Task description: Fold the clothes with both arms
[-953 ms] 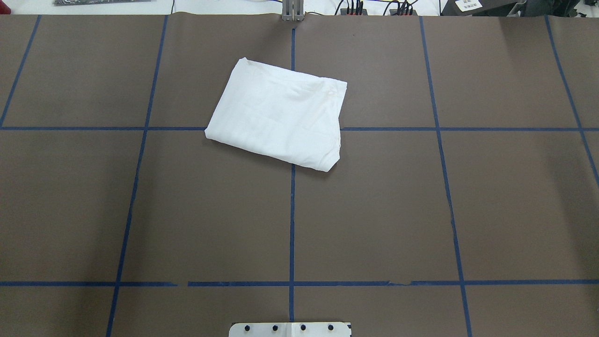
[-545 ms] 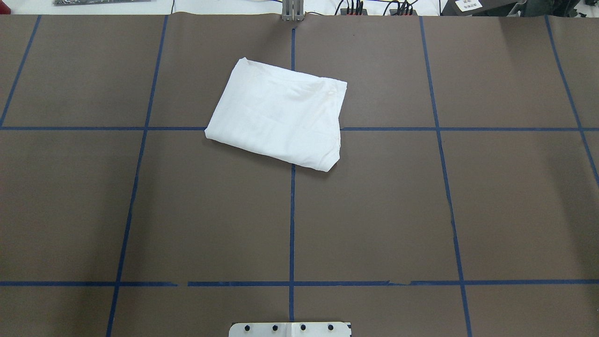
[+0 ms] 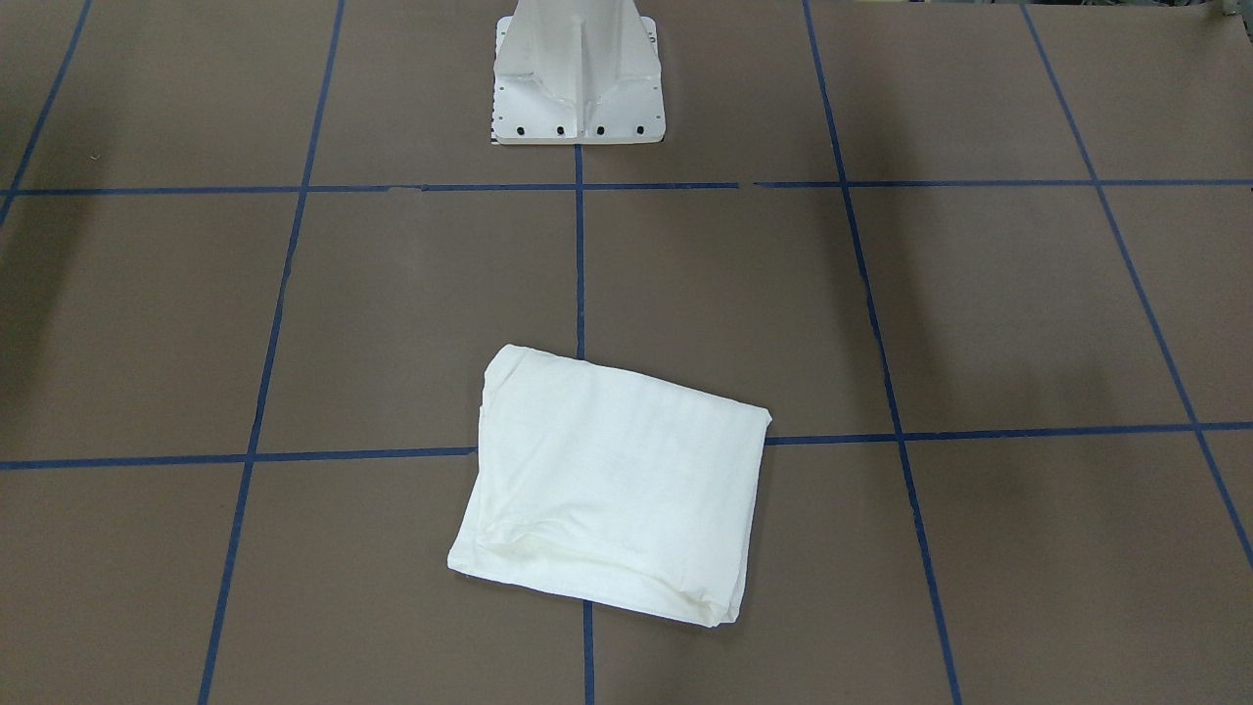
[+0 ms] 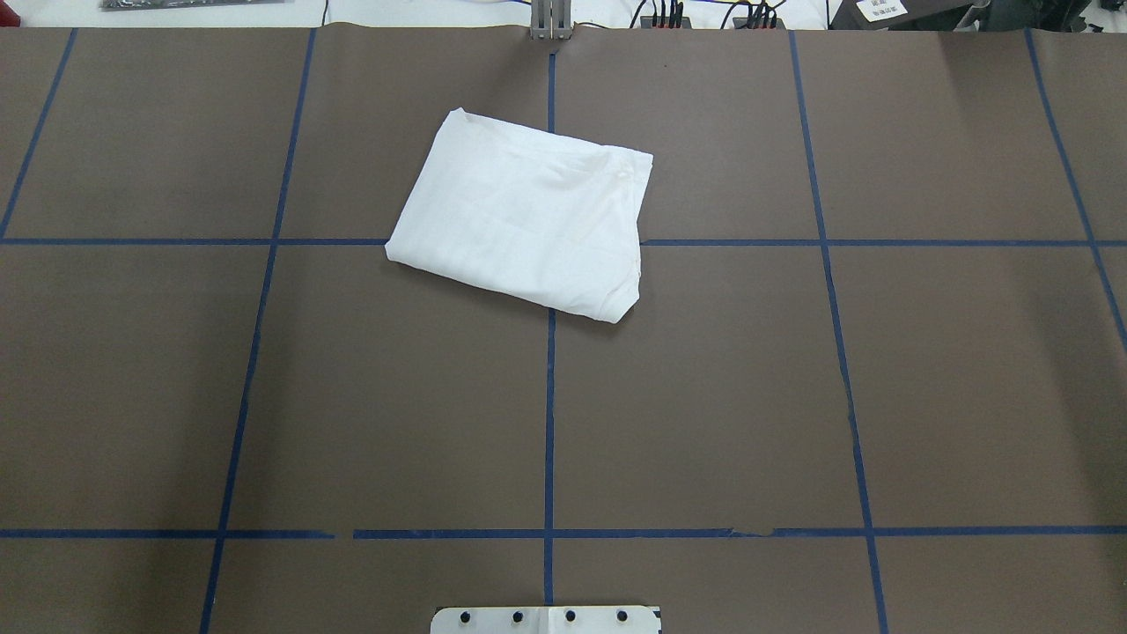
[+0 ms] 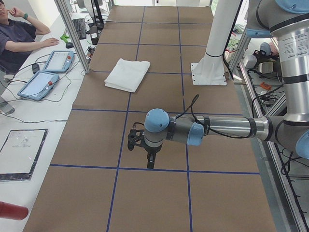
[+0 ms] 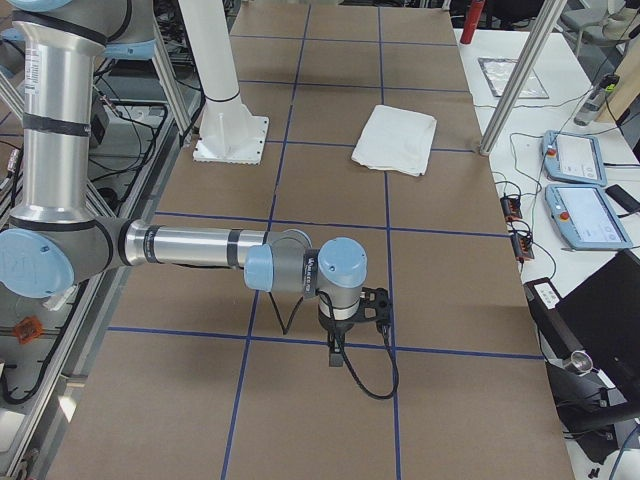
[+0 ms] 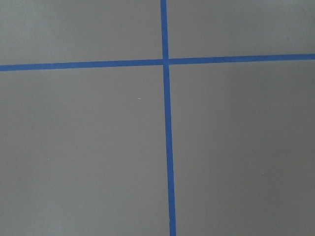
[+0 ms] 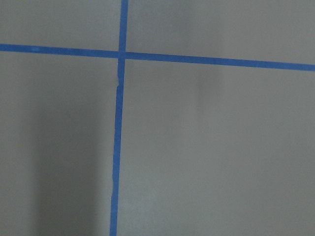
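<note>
Lying unmoved since before — folded T-shirt [image 4: 521, 217] on table [image 4: 704, 396].

Left wrist view. A plain brown table cover [image 7: 78, 157] is shown from above. It is divided into four fields by two blue tape lines [image 7: 169, 147], which are crossed near the upper edge, about mid-width.
</note>
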You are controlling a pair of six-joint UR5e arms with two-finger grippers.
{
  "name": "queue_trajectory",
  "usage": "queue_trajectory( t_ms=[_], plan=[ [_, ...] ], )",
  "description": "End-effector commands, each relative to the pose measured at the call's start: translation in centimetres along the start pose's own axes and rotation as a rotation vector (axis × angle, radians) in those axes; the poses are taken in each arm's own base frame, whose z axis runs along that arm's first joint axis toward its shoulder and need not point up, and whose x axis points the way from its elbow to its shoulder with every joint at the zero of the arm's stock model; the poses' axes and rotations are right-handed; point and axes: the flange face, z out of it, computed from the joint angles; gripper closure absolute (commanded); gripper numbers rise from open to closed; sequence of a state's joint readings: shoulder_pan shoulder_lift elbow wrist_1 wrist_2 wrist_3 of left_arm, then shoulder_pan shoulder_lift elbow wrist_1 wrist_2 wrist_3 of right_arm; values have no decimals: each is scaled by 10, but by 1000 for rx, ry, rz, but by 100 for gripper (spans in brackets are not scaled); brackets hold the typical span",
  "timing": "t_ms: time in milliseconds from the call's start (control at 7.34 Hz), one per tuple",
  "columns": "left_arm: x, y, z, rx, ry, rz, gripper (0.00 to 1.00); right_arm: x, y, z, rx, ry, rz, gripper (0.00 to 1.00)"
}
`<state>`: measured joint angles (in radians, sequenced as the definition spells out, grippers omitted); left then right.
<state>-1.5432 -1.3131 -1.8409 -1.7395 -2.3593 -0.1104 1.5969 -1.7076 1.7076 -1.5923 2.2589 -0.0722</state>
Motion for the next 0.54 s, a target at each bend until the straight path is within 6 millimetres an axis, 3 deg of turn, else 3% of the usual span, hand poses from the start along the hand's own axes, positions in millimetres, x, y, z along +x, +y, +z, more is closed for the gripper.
queue_trajectory(
  t_ms=[0,409],
  plan=[
    [0,0,0,0,0,0,0,0,0,0,0,-1,2,0],
    [2,0,-2,3,0,3,0,-1,-1,0,-1,-2,5,0]
  ],
)
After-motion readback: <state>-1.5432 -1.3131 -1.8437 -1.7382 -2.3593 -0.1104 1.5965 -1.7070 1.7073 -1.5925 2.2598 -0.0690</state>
